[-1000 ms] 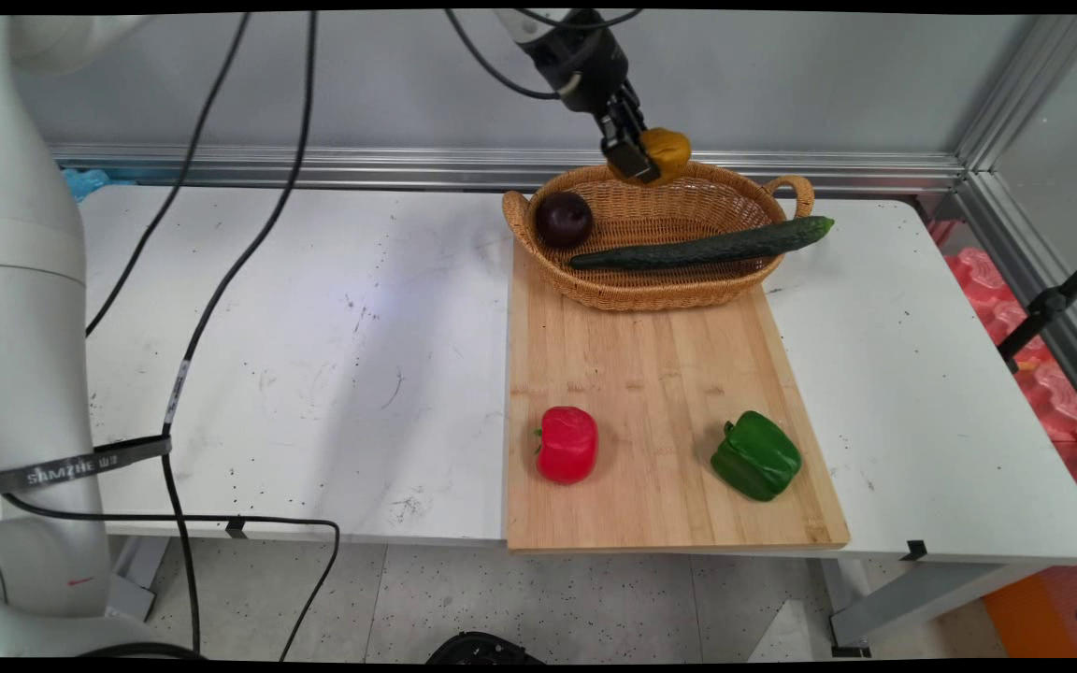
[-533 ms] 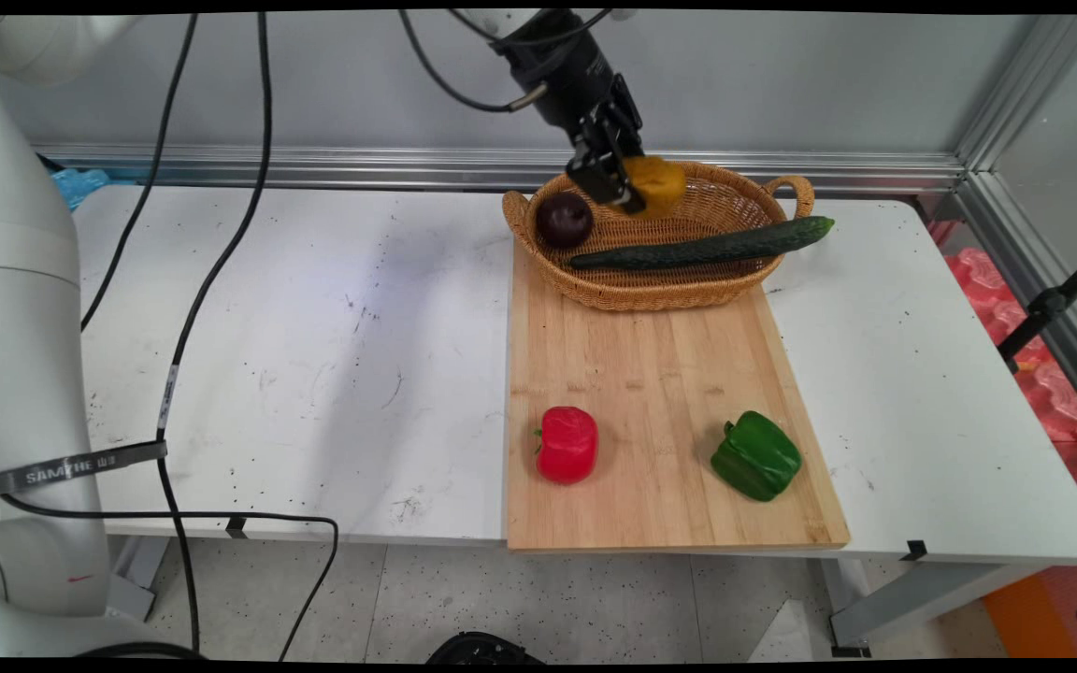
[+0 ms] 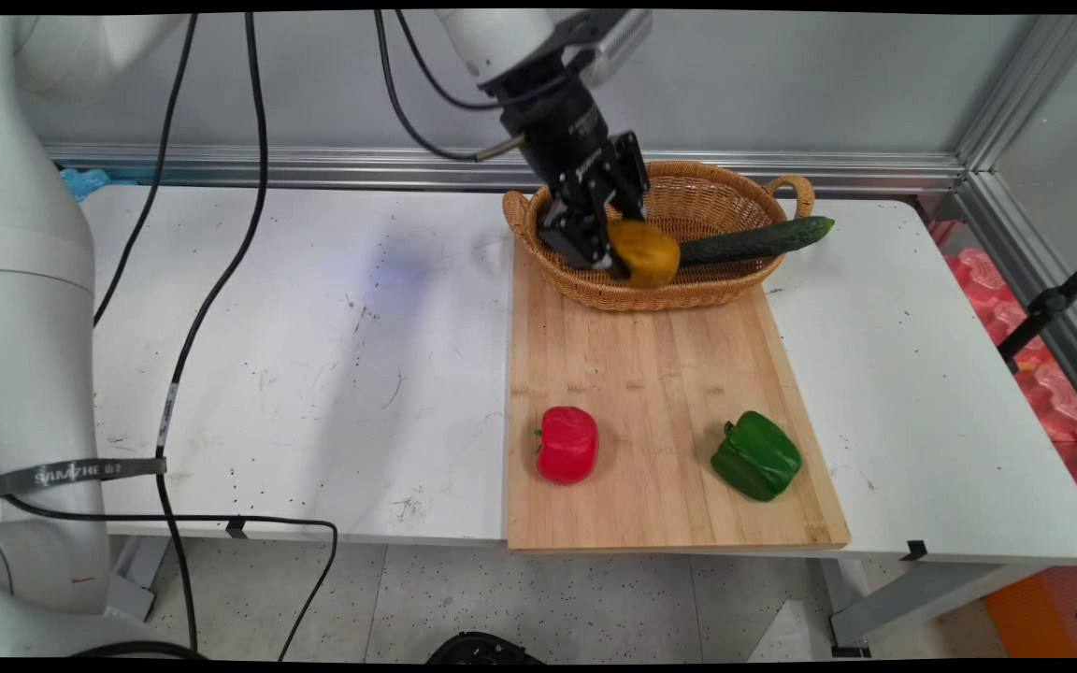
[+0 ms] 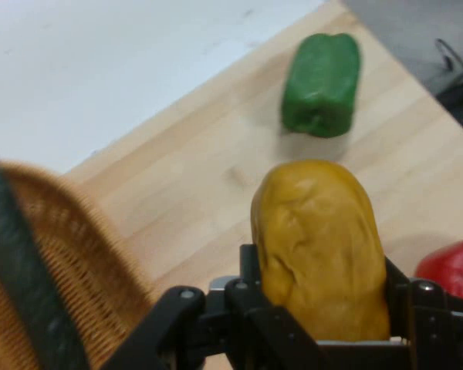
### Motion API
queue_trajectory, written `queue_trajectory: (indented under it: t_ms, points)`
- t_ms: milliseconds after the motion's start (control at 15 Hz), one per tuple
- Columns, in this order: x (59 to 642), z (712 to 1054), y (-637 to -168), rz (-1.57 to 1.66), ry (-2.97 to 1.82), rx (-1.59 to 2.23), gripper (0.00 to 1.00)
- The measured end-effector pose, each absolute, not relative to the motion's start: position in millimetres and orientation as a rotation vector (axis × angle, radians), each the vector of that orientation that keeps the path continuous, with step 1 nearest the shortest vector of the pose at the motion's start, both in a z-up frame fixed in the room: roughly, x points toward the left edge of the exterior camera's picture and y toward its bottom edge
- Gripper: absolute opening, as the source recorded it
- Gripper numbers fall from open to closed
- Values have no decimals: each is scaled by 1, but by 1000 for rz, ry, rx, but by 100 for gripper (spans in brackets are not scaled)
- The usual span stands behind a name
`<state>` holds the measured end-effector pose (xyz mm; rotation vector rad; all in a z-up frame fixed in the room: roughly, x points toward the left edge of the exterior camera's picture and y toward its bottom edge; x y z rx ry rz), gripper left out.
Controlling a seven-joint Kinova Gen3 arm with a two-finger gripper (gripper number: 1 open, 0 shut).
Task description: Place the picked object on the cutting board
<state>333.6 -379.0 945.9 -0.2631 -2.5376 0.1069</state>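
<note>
Held thing: I see a yellow pepper (image 3: 643, 252) clamped between the two fingers of the gripper (image 3: 615, 254); in the hand view it (image 4: 322, 248) rises from between the black fingers and fills the lower middle of the picture.
Gripper: my gripper (image 4: 324, 324) is closed on the yellow pepper, with a finger pressed against each of its sides.
Where it hangs: I have the yellow pepper in the air over the near rim of the wicker basket (image 3: 688, 285), at the far end of the cutting board (image 3: 660, 374).
Basket: the wicker basket (image 4: 69, 254) sits directly under and behind my gripper; a cucumber (image 3: 763, 238) lies in it just to the right of the held pepper, its tip jutting over the basket's right rim.
Board: the cutting board (image 4: 193, 177) stretches from beneath the gripper toward the near edge of the table (image 3: 314, 355).
Other peppers: a red pepper (image 3: 567, 444) lies on the board well apart from the gripper, on the near side and slightly left; a green pepper (image 3: 756, 455) lies on the board well apart too, near and to the right. In the hand view I see the green pepper (image 4: 322, 83) beyond the held one and a part of the red pepper (image 4: 451, 266) at the right edge.
</note>
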Motion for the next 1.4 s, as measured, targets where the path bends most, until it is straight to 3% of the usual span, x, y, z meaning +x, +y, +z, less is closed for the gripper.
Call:
queue_trajectory:
  t_ms: [1400]
  points:
    - [252, 828, -356, -28, -2498, -755, 0]
